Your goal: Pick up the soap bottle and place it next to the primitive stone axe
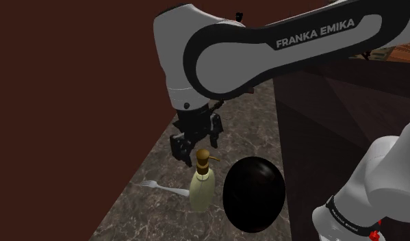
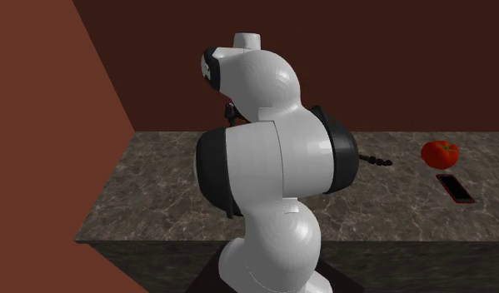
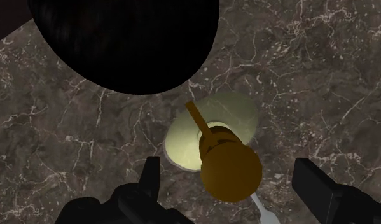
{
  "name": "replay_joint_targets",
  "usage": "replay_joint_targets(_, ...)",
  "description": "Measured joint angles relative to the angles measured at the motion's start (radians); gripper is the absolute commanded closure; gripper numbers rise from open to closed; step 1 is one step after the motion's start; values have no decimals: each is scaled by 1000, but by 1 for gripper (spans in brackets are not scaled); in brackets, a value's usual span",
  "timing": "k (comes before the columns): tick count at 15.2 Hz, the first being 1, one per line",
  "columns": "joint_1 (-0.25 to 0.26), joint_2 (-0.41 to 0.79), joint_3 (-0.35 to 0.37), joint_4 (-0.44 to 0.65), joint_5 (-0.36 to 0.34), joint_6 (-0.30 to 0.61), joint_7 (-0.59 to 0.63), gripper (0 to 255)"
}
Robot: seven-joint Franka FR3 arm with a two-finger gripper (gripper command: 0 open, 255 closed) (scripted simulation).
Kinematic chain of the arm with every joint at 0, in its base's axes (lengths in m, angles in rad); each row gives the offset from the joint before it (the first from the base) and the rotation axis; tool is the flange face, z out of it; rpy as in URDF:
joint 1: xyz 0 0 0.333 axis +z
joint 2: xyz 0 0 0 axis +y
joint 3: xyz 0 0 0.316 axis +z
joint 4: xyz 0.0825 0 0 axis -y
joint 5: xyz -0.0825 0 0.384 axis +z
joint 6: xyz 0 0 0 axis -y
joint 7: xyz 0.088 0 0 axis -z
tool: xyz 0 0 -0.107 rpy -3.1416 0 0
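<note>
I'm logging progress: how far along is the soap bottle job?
Done: the gripper is lined up above the soap bottle. In hand: fingers open either side of its brown pump, not touching; bottle stands on the counter. Left: close, lift, set it beside the dark tool, likely the axe.

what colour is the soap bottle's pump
The pump is golden brown, the soap bottle pale yellow; clearest in wrist view.

On the dark marble counter (image 2: 156, 191) a red tomato (image 2: 440, 153) sits with a red-edged phone (image 2: 454, 188) just beside it at five o'clock; elsewhere a white fork (image 1: 159, 185) lies at nine o'clock of a glossy black rounded object (image 1: 253, 194) (kind unclear)
</note>
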Motion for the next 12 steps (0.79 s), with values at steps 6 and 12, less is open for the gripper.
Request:
replay_joint_targets(6,2,-2,2,-37,3,35,0,0)
replay_joint_targets(12,2,-3,2,-37,3,35,0,255)
